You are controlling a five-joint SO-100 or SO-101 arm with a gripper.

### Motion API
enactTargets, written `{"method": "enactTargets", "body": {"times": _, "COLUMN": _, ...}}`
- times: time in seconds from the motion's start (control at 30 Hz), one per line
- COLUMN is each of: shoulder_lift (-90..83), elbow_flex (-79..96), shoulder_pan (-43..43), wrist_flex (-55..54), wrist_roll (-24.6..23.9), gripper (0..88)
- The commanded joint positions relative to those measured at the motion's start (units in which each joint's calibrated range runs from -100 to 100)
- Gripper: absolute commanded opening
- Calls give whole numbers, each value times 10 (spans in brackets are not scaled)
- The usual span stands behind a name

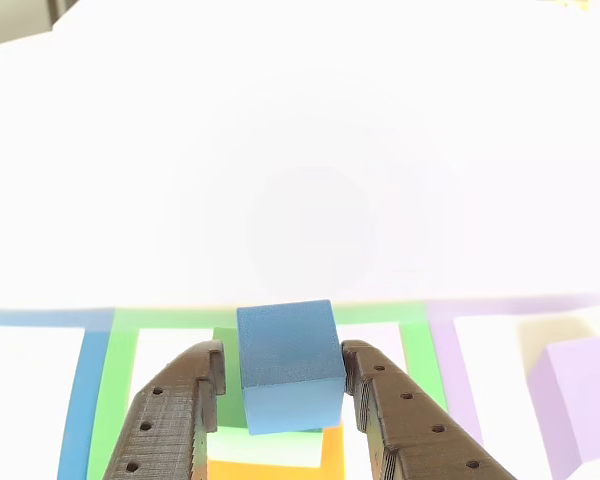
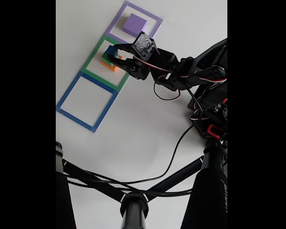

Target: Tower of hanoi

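Since the blue cube (image 1: 288,362) topped the stack, the gripper (image 1: 284,385) straddled it with its fingers, green block (image 1: 230,395) and orange block (image 1: 280,468) directly beneath.

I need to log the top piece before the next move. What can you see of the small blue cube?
The small blue cube is plain, matte and sharp-edged, looking like foam or painted wood. It sits between the dark printed fingers of the gripper, with a gap beside the left one. It sits on or just above the green block and the orange-yellow block, inside the green square outline.
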Motion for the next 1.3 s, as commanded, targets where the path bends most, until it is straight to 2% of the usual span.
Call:
{"method": "enactTargets", "body": {"times": 0.0, "shoulder_lift": -2, "elbow_flex": 3, "shoulder_pan": -7, "wrist_flex": -24, "wrist_roll": 2, "gripper": 131}}
{"method": "enactTargets", "body": {"times": 0.33, "shoulder_lift": -50, "elbow_flex": 14, "shoulder_pan": 9, "wrist_flex": -11, "wrist_roll": 2, "gripper": 195}}
{"method": "enactTargets", "body": {"times": 0.53, "shoulder_lift": -162, "elbow_flex": 3, "shoulder_pan": 24, "wrist_flex": 100, "wrist_roll": 2, "gripper": 217}}
{"method": "enactTargets", "body": {"times": 0.7, "shoulder_lift": -303, "elbow_flex": -64, "shoulder_pan": 45, "wrist_flex": 335, "wrist_roll": 2, "gripper": 220}}
{"method": "enactTargets", "body": {"times": 0.87, "shoulder_lift": -406, "elbow_flex": -210, "shoulder_pan": 75, "wrist_flex": 649, "wrist_roll": 2, "gripper": 133}}
{"method": "enactTargets", "body": {"times": 1.03, "shoulder_lift": -417, "elbow_flex": -395, "shoulder_pan": 118, "wrist_flex": 903, "wrist_roll": 2, "gripper": 2}}
{"method": "enactTargets", "body": {"times": 1.27, "shoulder_lift": -398, "elbow_flex": -627, "shoulder_pan": 189, "wrist_flex": 1172, "wrist_roll": -6, "gripper": 2}}
